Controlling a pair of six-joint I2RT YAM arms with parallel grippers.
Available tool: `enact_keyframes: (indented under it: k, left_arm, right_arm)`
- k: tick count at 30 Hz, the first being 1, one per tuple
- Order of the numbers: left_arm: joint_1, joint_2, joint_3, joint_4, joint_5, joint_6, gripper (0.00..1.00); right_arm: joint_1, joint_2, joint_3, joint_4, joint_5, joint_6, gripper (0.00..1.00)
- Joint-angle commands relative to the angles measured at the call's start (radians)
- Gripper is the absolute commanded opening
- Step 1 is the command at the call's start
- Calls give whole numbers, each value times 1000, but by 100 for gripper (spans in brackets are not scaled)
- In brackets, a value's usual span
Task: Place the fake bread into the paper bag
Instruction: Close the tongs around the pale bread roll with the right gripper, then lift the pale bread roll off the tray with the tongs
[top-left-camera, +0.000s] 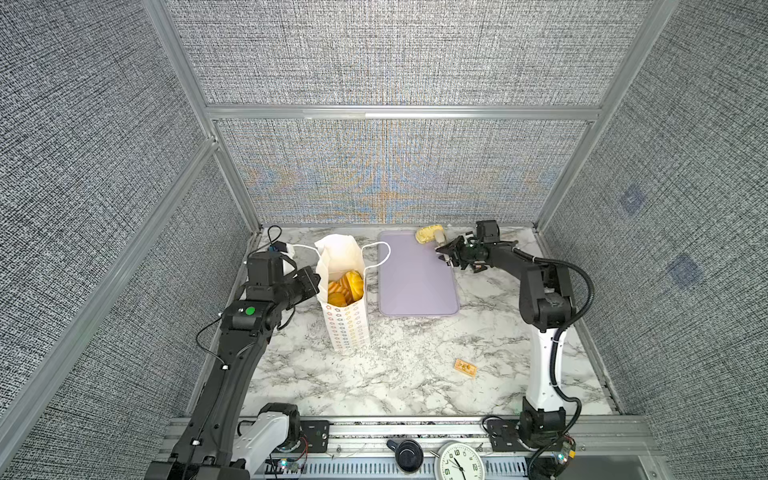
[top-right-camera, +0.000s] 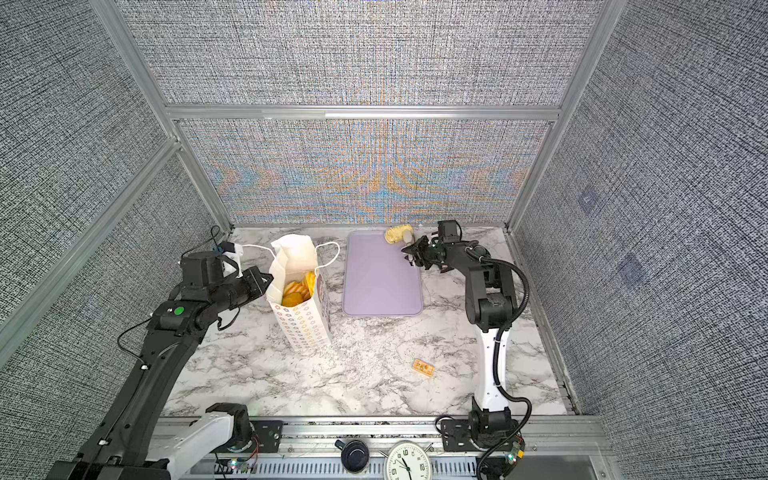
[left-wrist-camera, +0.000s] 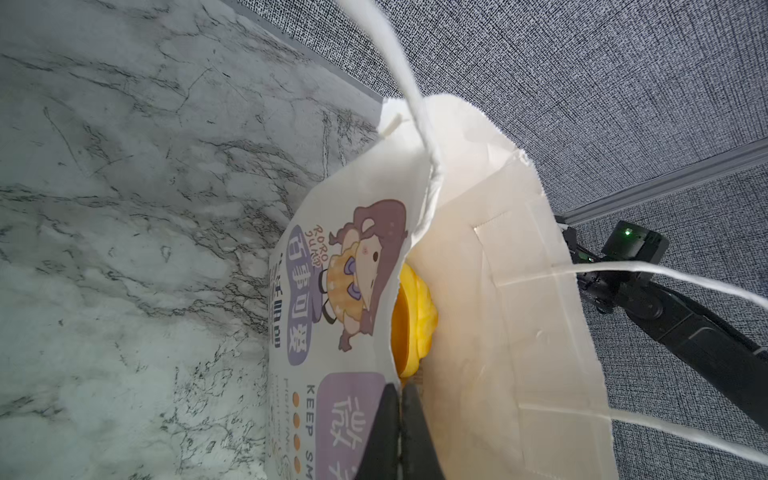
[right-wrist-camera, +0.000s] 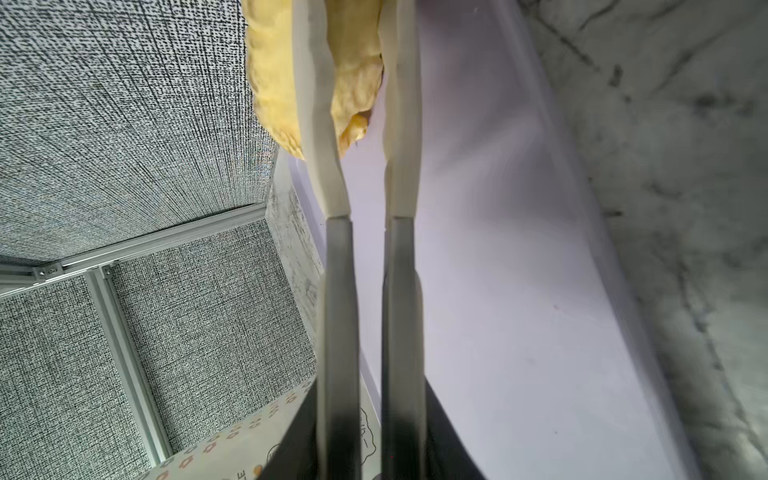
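Several golden loaves (top-left-camera: 345, 286) of fake bread stand packed inside the paper bag (top-left-camera: 348, 328), showing through its open mouth in both top views. With 12 o'clock taken as the back wall, the bag stands upright on the marble counter (top-left-camera: 395, 374) at about 10 o'clock from the counter's middle. One cord handle hangs out to each side.

The left tool (left-wrist-camera: 401, 392) is fully closed. Its two black fingers (left-wrist-camera: 382, 424) pinch the bag's top rim on the 9 o'clock side. The left wrist view shows the paper clamped between them and a yellow ridged loaf (left-wrist-camera: 415, 324) just inside.

One pale crumbly bun (top-left-camera: 428, 233) is outside the bag, at the 1 o'clock corner of the lavender tray (top-left-camera: 415, 286). The tray lies flat just beside the bag, at the bag's 3 o'clock.

The right tool (top-left-camera: 440, 242) reaches in from 3 o'clock and is closed on this bun. In the right wrist view its pale fingers (right-wrist-camera: 320, 124) lie one across the bun and one at its side, with part of the bun squeezed between them. Whether the bun is lifted off the tray I cannot tell.

At 4 o'clock a small tan packet (top-left-camera: 466, 367) lies on the counter, well apart from both tools. A round clock (top-left-camera: 460, 461) sits at 6 o'clock on the front rail.
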Motion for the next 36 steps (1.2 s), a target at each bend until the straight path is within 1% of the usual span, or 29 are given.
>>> enact_keyframes:
  k: [1, 13, 21, 24, 25, 36]
  left_arm:
    - [0, 1, 2, -7, -6, 11, 3]
    - [0, -6, 6, -10, -6, 7, 3]
    - [1, -5, 8, -9, -2, -1, 3]
    - [0, -8, 10, -10, -2, -5, 3]
    - [0, -10, 10, -10, -1, -7, 3]
    - [0, -20, 11, -19, -4, -13, 3]
  right_arm:
    - [2, -27, -28, 29, 1, 14, 24]
    - [2, -143, -162, 83, -11, 3, 21]
    - [4, -243, -245, 56, -5, -58, 20]
    - [5, -273, -274, 51, -7, -58, 20]
    - [6, -285, -284, 50, -6, -92, 21]
    - [20, -421, -384, -14, 28, -178, 20]
